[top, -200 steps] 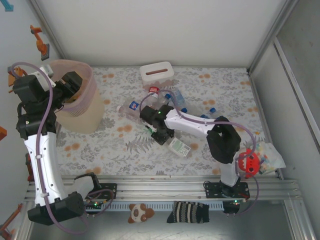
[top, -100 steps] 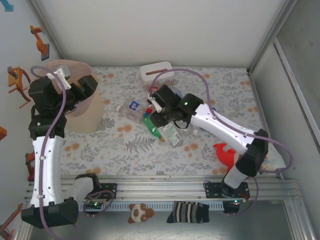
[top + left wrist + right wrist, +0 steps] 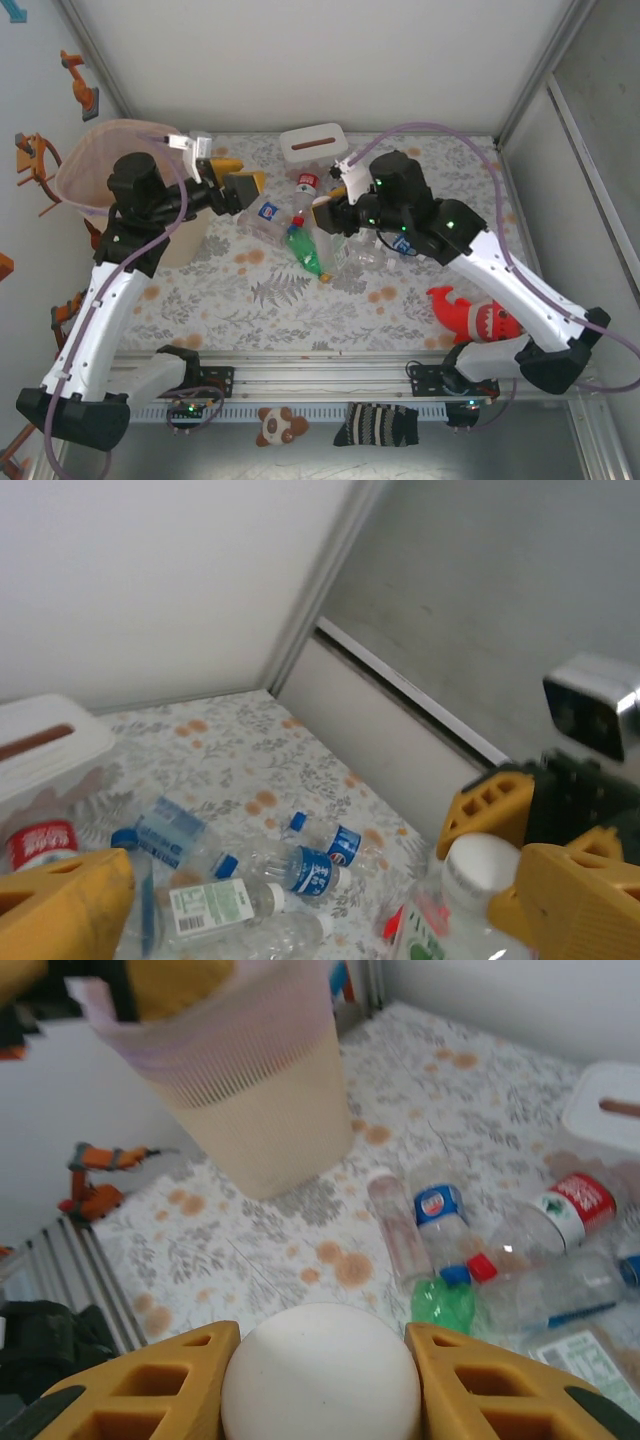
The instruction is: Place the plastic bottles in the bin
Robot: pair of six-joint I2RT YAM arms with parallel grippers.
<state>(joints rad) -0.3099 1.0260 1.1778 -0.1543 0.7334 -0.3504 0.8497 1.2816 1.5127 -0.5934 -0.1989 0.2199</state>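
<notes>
Tall pinkish-beige translucent plastic bin (image 3: 85, 165) stands far left, at 9 o'clock from both pincers. Left gripper (image 3: 236, 177) sits just right of it, yellow fingers spread, empty, pointing to 3 o'clock. Loose clear and green plastic bottles (image 3: 305, 248) lie on the floral table (image 3: 200, 290) between the arms. Right gripper (image 3: 318, 1400) is clamped on a white-capped clear plastic bottle (image 3: 318, 1360). The cap faces the wrist camera, so the long axis is end-on. The bin is at 11 o'clock there. The carry likely goes leftward to the left arm, which is nearer the bin. Held bottle's body and label are partly hidden; bin contents can't be made out.
</notes>
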